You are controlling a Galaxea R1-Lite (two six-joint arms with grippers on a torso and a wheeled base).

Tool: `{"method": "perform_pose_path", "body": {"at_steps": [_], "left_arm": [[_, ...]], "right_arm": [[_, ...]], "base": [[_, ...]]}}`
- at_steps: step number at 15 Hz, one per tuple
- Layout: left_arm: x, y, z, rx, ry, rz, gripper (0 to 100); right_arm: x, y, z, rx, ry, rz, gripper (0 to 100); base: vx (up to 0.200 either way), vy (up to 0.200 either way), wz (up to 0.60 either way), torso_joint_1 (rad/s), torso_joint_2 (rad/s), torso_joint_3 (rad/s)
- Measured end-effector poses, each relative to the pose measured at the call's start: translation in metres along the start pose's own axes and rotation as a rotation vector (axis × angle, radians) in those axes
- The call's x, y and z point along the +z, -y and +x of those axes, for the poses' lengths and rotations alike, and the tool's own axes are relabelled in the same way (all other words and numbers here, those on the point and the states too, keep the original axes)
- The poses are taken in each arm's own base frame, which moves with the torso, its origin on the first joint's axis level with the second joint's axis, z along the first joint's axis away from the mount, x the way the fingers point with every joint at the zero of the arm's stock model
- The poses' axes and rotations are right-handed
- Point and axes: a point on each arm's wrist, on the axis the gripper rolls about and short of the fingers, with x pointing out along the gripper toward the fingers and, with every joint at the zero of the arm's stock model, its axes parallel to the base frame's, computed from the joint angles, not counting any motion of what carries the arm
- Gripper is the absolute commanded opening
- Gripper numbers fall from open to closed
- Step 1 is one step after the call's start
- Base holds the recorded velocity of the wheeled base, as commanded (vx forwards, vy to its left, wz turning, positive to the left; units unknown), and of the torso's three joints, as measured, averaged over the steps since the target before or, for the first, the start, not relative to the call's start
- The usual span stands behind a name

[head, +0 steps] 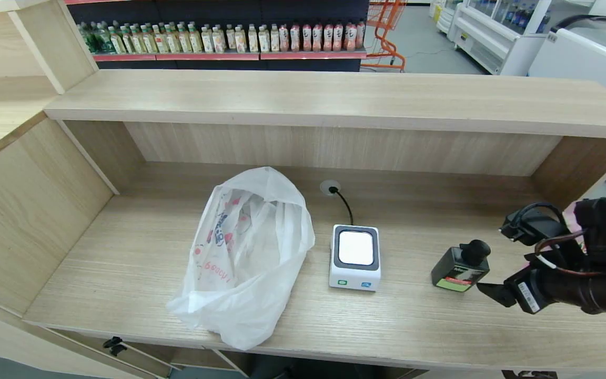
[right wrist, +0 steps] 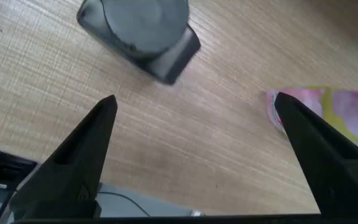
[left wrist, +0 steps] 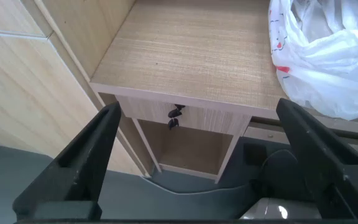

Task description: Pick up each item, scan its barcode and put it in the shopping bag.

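While the right gripper [right wrist: 194, 104], spread wide and empty, is hovering at the pale wooden counter's [head: 413, 321] right end, the squat dark black-capped bottle [head: 460, 267] is standing upright just beside it on the white box scanner's [head: 354, 276] side, nearest this arm.

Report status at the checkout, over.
Left tool open, off the counter corner. Right tool open beside dark bottle, not gripping. Path to scanner and shopping bag unobstructed.

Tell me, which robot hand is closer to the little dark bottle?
Right. The right gripper hangs open just beside the dark bottle on the counter. The left gripper is off the counter's front left end, past the shopping bag, far from the bottle.
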Motion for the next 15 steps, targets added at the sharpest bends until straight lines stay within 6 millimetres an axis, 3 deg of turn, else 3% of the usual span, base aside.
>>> {"method": "perform_pose_path", "body": {"at_steps": [4,10,11,15], "left_arm": [[0.000,0.000,0.000,0.000,0.000,0.000,100],[0.000,0.000,0.000,-0.001,0.000,0.000,100],[0.000,0.000,0.000,-0.001,0.000,0.000,100],[0.000,0.000,0.000,0.000,0.000,0.000,100]], "right_arm": [[0.014,-0.018,0.033,0.099,0.042,-0.044,100],[0.030,-0.030,0.057,0.169,0.079,-0.074,100],[0.031,-0.031,0.059,0.169,0.084,-0.074,0],[0.032,-0.034,0.064,0.203,0.124,-0.071,0]], "base": [[0.000,0.000,0.00,0.000,0.00,0.000],[0.000,0.000,0.00,0.000,0.00,0.000],[0.000,0.000,0.00,0.000,0.00,0.000],[0.000,0.000,0.00,0.000,0.00,0.000]]}}
